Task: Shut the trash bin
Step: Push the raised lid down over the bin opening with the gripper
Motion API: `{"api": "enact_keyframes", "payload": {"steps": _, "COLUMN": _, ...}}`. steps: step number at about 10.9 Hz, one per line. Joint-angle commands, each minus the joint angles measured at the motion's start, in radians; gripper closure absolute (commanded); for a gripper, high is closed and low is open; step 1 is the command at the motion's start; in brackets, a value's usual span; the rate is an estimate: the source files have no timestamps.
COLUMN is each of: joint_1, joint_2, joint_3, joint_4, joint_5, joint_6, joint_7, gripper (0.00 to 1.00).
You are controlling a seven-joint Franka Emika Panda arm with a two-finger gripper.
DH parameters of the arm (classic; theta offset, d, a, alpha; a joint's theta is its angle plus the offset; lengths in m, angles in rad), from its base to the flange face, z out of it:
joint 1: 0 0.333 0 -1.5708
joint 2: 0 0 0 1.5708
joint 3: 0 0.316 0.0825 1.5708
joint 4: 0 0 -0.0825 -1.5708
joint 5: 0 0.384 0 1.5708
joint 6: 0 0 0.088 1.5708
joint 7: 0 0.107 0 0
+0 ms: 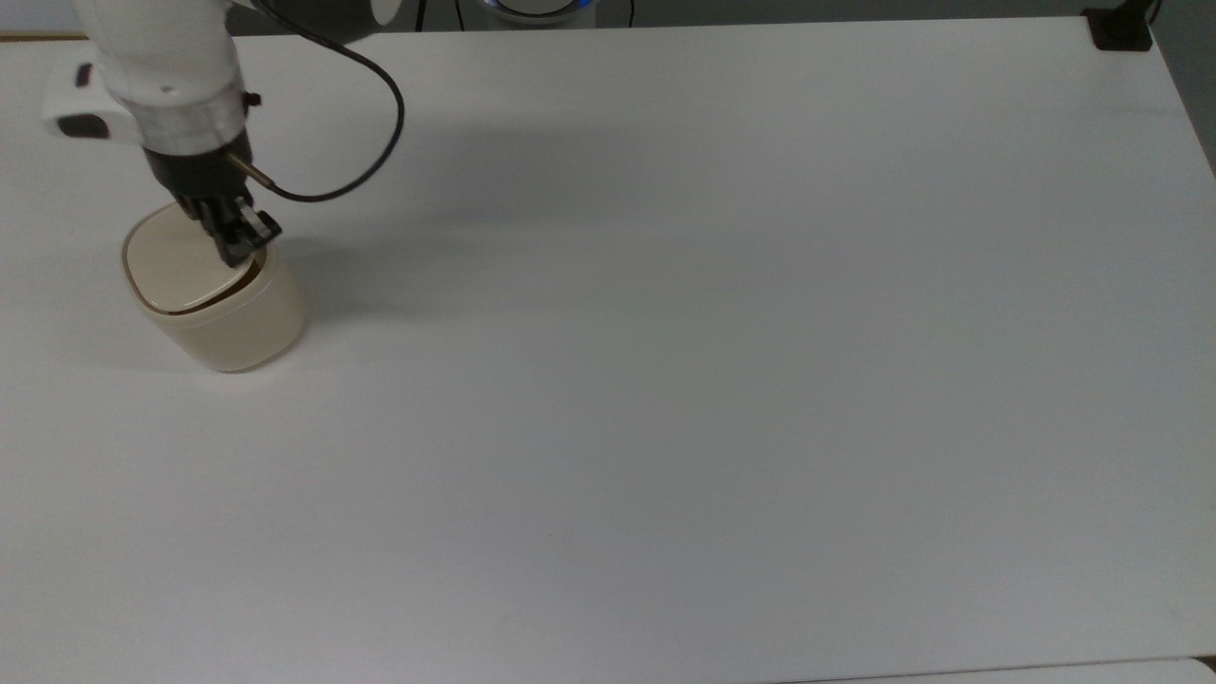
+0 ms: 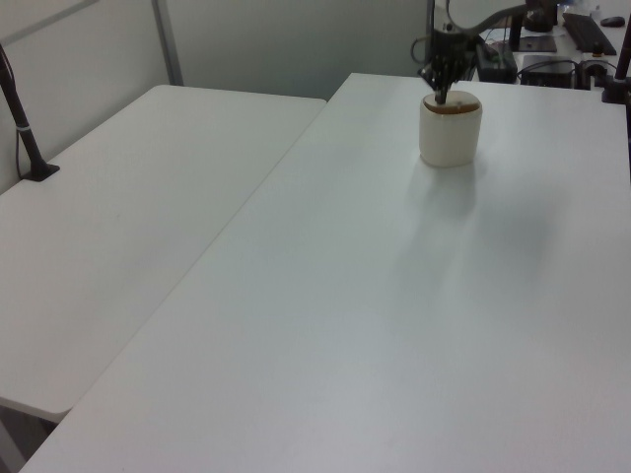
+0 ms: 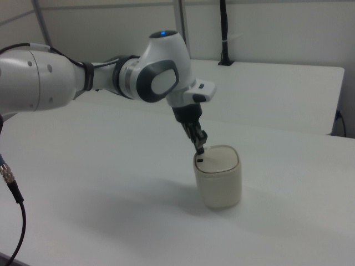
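Observation:
The cream-beige trash bin point(image 1: 228, 318) stands near the top view's left edge, on the white table point(image 1: 665, 332). Its lid point(image 1: 176, 264) lies almost flat on the rim, with a thin dark gap along the edge nearest the gripper. My gripper point(image 1: 243, 245) is shut with nothing held, and its tips press down on the lid's edge at the top view's right side of the bin. In the right view the gripper point(image 3: 200, 148) touches the lid point(image 3: 220, 159) just above its small black mark point(image 3: 200, 160). In the left view the gripper point(image 2: 440, 95) stands on top of the bin point(image 2: 451, 133).
A black cable point(image 1: 366, 166) loops from the wrist over the table. A black clamp base point(image 1: 1121, 30) sits at the top view's far right corner. A second white table point(image 2: 128, 197) adjoins on the left view's left. A black pole point(image 3: 223, 33) rises behind.

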Motion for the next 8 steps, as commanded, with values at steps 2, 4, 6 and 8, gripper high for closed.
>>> {"api": "enact_keyframes", "payload": {"steps": 2, "joint_1": 0.017, "joint_2": 0.006, "joint_3": 0.003, "joint_4": -0.078, "joint_5": 0.004, "joint_6": 0.033, "joint_7": -0.046, "gripper": 1.0}}
{"api": "enact_keyframes", "payload": {"steps": 4, "joint_1": 0.015, "joint_2": 0.011, "joint_3": 0.003, "joint_4": -0.1, "joint_5": 0.004, "joint_6": 0.076, "joint_7": -0.044, "gripper": 1.0}}
{"api": "enact_keyframes", "payload": {"steps": 6, "joint_1": -0.009, "joint_2": 0.011, "joint_3": -0.012, "joint_4": -0.137, "joint_5": 0.018, "joint_6": 0.167, "joint_7": -0.049, "gripper": 1.0}}
{"api": "enact_keyframes", "payload": {"steps": 8, "joint_1": -0.053, "joint_2": 0.0, "joint_3": -0.032, "joint_4": -0.157, "joint_5": 0.155, "joint_6": 0.182, "joint_7": -0.148, "gripper": 1.0}}
